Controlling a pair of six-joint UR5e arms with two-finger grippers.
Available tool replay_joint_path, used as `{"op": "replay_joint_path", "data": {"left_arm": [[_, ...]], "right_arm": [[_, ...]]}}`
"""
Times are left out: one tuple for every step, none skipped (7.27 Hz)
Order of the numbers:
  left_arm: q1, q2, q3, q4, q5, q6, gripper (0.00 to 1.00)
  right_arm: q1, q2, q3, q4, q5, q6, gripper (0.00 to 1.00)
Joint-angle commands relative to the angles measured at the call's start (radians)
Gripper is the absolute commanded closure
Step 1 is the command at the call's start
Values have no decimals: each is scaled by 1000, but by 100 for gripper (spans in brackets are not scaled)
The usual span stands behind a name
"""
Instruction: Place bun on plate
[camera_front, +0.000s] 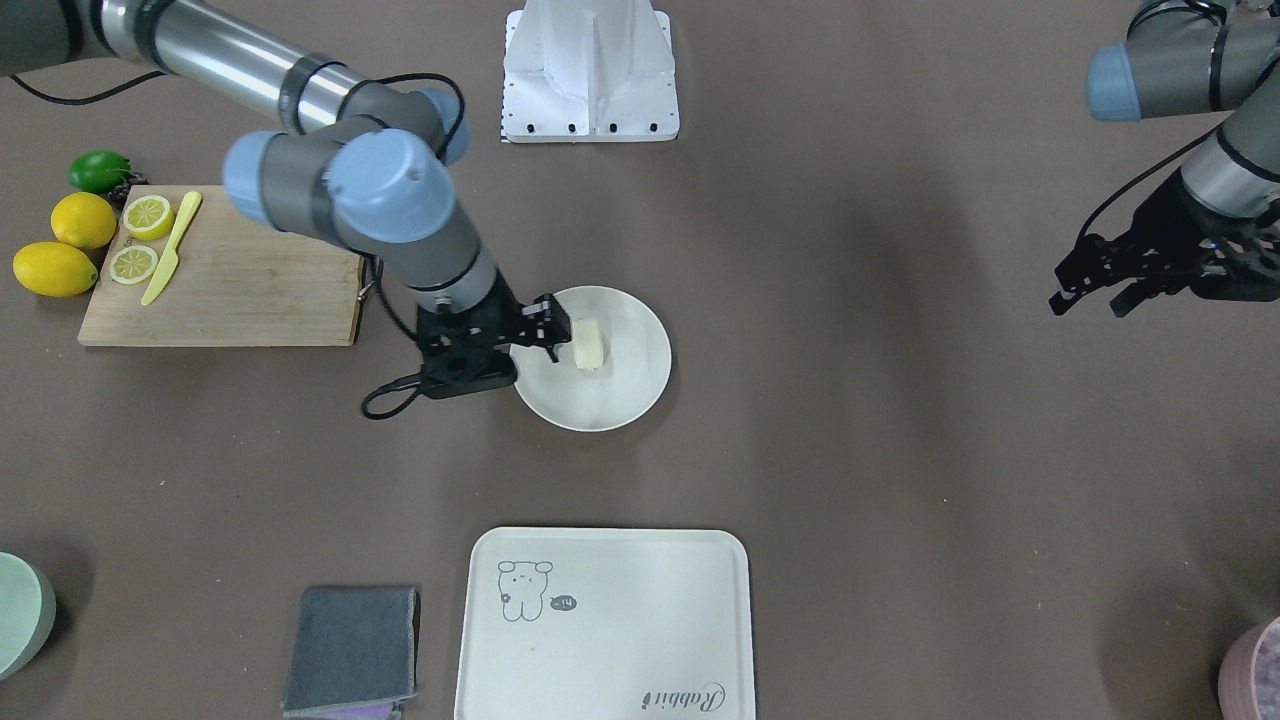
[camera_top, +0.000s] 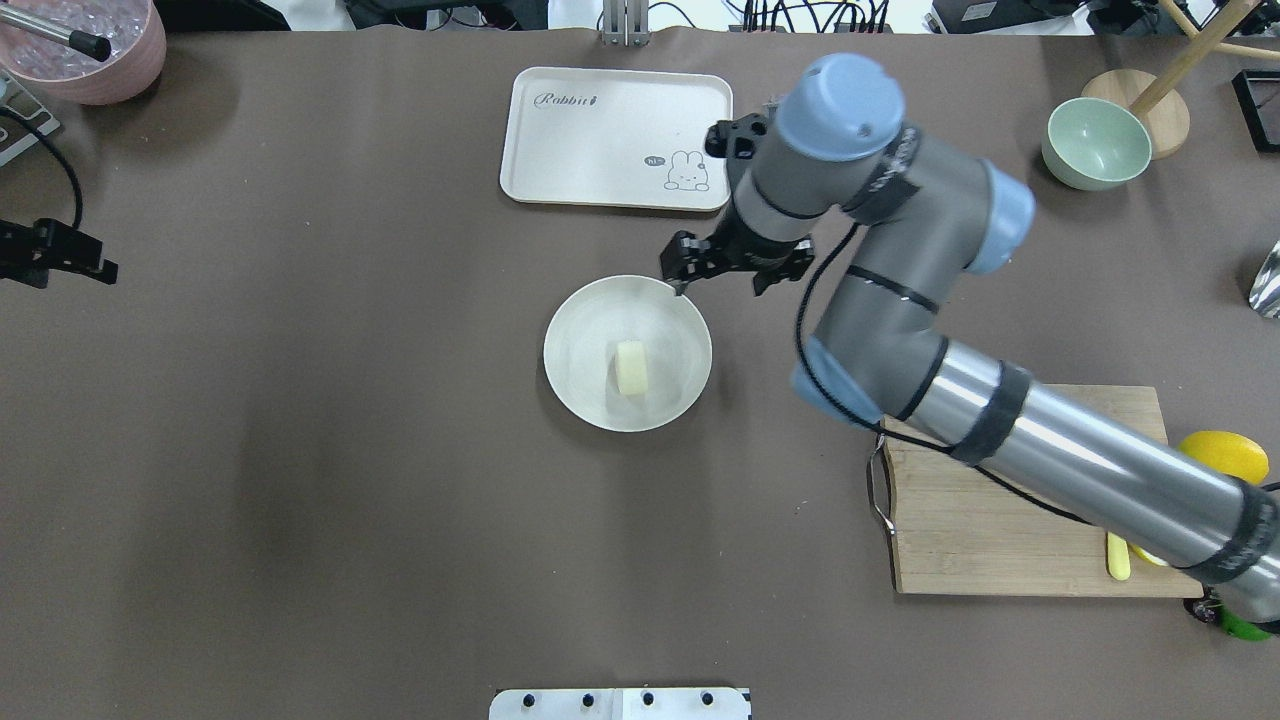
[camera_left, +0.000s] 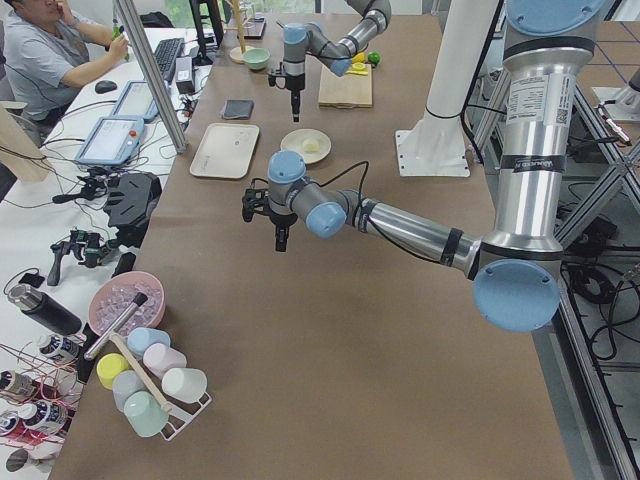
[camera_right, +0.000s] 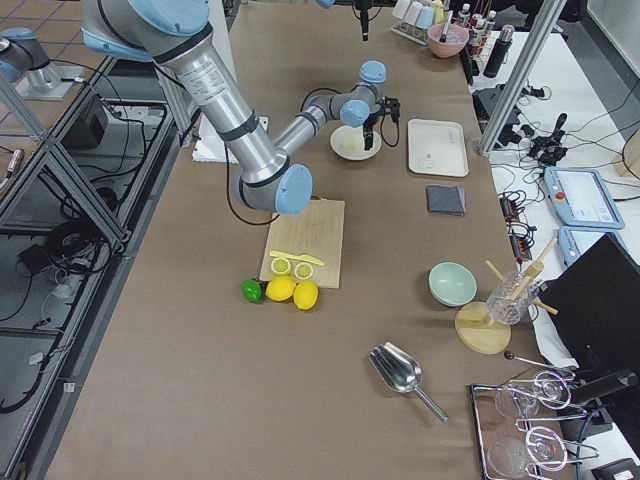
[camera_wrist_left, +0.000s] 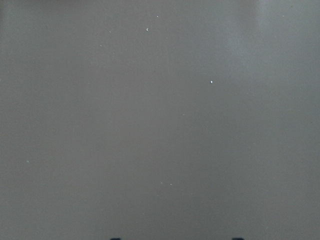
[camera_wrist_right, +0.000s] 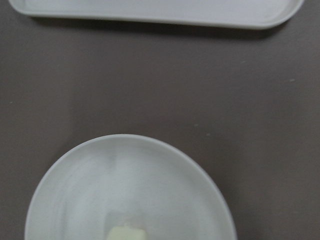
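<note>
The pale cream bun (camera_top: 631, 367) lies near the middle of the round off-white plate (camera_top: 580, 340), also seen in the front view as bun (camera_front: 588, 345) on plate (camera_front: 620, 390). My right gripper (camera_top: 725, 278) hangs above the plate's far right rim, open and holding nothing, apart from the bun. The right wrist view looks down on the plate (camera_wrist_right: 130, 190), with the bun (camera_wrist_right: 127, 234) at the bottom edge. My left gripper (camera_front: 1095, 295) hovers open over bare table far off to the side.
A cream tray (camera_top: 600, 130) with a drawing lies beyond the plate. A wooden cutting board (camera_front: 230, 275) with lemon halves, a yellow knife (camera_front: 172, 248) and whole lemons (camera_front: 60, 265) sits on the right arm's side. A grey cloth (camera_front: 350, 650) and a green bowl (camera_top: 1095, 145) lie farther off.
</note>
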Motion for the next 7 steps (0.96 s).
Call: {"op": "replay_joint_path", "data": {"left_arm": [[-187,51,91,2,-78,319,17],[-261,75,154,1,-89,438,17],[-319,92,203,2,-91,515,17],[-343,146,230,2,-91,557,12],[-353,214,227,-2,-88,572,3],[-378,241,227,-2,-86,618,3],[-412,246,227,16,-94,655,3]], "right_arm": [[206,-348,178,1,128,-320,0],[335,-460,165,-1,196,-571,0],[438,-531,133,-2,198,-754,0],[526,-574,95,-30,183,-888,0],[619,-619,62,-60,135,-1075,0],[685,-642,9,-62,103,-1216,0],[718,-650,-21,-55,101,-1244,0]]}}
